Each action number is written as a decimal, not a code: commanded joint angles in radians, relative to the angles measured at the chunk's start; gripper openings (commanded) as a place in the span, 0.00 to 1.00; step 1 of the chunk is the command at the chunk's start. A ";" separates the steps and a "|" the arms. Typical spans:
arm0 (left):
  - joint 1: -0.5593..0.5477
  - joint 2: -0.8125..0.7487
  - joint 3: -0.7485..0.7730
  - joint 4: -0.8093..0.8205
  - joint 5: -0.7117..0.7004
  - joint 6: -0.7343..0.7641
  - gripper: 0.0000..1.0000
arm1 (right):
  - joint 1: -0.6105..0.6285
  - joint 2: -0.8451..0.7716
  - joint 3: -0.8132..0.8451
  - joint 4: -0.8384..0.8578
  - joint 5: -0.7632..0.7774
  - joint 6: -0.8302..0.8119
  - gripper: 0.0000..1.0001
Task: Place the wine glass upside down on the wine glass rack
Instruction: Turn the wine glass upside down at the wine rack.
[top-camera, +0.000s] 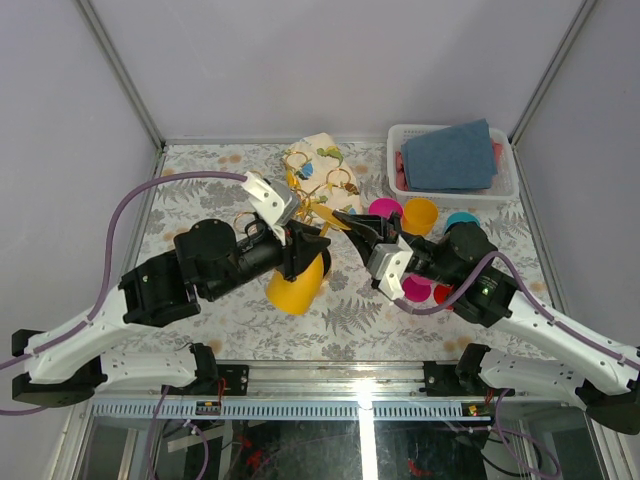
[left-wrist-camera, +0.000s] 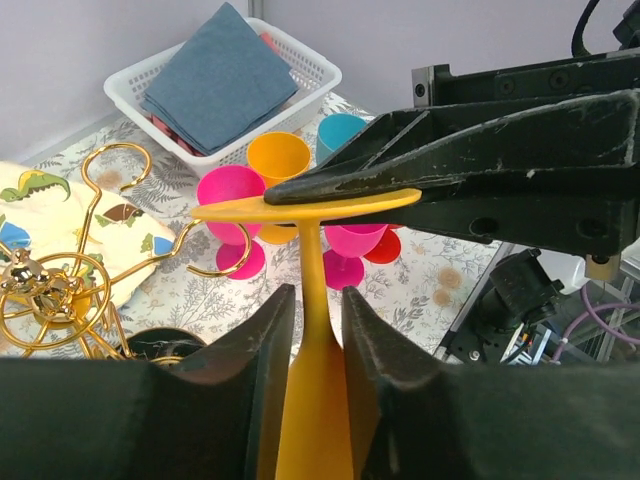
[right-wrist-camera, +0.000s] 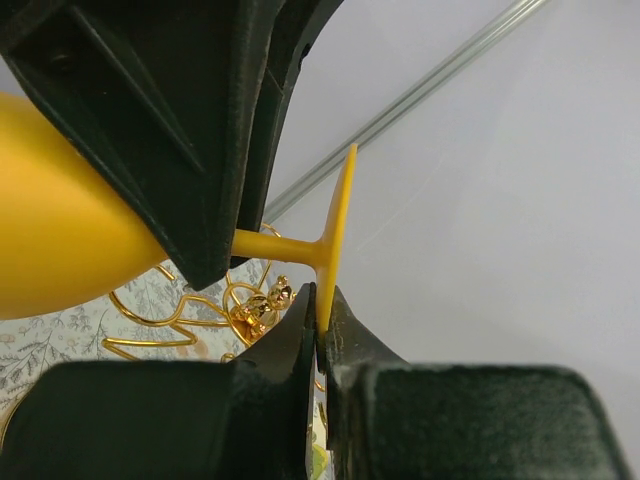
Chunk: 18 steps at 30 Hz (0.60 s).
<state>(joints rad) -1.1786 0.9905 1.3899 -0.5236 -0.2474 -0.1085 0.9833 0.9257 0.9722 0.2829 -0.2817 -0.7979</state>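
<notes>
A yellow wine glass (top-camera: 296, 285) is held in the air between both arms, tilted with its bowl toward the near edge. My left gripper (top-camera: 306, 246) is shut on it where the stem meets the bowl (left-wrist-camera: 318, 400). My right gripper (top-camera: 347, 219) is shut on the rim of the glass's flat foot (right-wrist-camera: 338, 215), pinching it edge-on between its fingertips (right-wrist-camera: 300, 320). The gold wire wine glass rack (top-camera: 315, 182) stands just beyond the glass; its curled loops show in the left wrist view (left-wrist-camera: 50, 290) and behind the foot in the right wrist view (right-wrist-camera: 180, 315).
A white basket (top-camera: 505, 185) holding a folded blue cloth (top-camera: 452, 155) sits at the back right. Pink (top-camera: 385, 209), orange (top-camera: 420, 214) and teal (top-camera: 461, 221) cups stand in front of it. A dinosaur-print cloth (top-camera: 322, 150) lies behind the rack.
</notes>
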 joint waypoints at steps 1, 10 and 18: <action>-0.001 0.008 0.015 0.066 -0.017 -0.004 0.19 | 0.000 -0.028 0.004 0.094 -0.042 -0.004 0.00; -0.001 0.031 0.004 0.077 -0.011 -0.001 0.00 | -0.001 -0.025 -0.007 0.111 -0.049 -0.001 0.00; 0.001 0.011 -0.024 0.090 -0.070 -0.002 0.00 | -0.001 -0.024 -0.007 0.088 -0.002 0.042 0.37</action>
<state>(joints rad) -1.1782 1.0103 1.3834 -0.5079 -0.2634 -0.1196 0.9768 0.9161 0.9539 0.3019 -0.2813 -0.8051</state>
